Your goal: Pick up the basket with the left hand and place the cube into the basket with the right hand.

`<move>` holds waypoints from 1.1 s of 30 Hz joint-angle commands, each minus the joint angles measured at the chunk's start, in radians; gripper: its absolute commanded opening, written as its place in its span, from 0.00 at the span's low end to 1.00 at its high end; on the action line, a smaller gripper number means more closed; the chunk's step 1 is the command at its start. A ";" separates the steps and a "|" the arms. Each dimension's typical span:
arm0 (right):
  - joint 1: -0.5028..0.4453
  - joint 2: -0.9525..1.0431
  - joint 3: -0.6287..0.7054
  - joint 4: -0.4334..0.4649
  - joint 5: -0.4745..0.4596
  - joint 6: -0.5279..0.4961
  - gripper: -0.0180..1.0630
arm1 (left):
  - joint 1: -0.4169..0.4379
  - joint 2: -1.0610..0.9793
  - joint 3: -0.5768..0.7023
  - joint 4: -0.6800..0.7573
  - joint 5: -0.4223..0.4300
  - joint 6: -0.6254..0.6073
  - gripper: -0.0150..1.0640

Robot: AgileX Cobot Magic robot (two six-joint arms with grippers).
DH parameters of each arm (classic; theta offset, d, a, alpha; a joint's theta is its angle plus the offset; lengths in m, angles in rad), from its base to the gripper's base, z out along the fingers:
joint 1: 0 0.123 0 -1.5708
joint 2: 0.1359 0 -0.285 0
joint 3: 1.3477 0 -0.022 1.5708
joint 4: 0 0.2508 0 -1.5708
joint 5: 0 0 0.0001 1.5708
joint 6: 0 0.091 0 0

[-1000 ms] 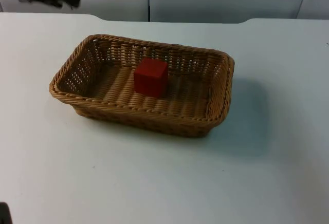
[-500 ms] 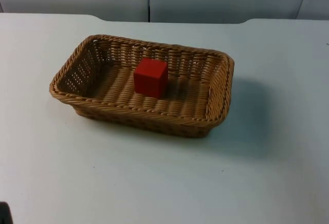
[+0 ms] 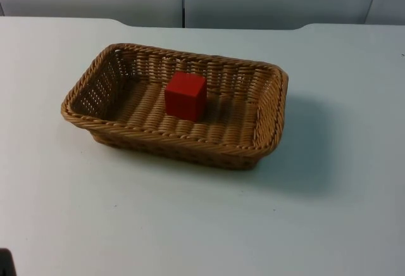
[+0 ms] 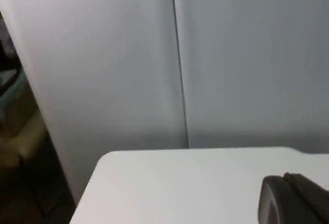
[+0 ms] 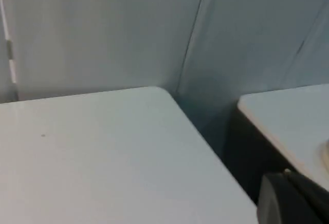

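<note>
Wicker basket [image 3: 174, 105] sat on the white surface [image 3: 190, 219], long axis running left to right. Red cube [image 3: 185, 95] lay inside, near the middle of its floor. Left claw [image 4: 295, 201] and right claw [image 5: 293, 198] both faced the grey partition wall [image 4: 103, 54], away from the basket; both were shut and empty. Task looked finished.

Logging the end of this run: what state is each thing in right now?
basket: upright on the table, not held.
red cube: resting inside the basket, on its floor.
left hand: away from the basket, facing the partition wall.
right hand: away from the basket, over the table's edge.
</note>
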 commanded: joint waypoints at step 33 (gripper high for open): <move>0.001 -0.556 0.257 0.833 0.280 -0.635 0.01 | -0.196 -0.422 0.281 -0.101 0.448 0.088 0.01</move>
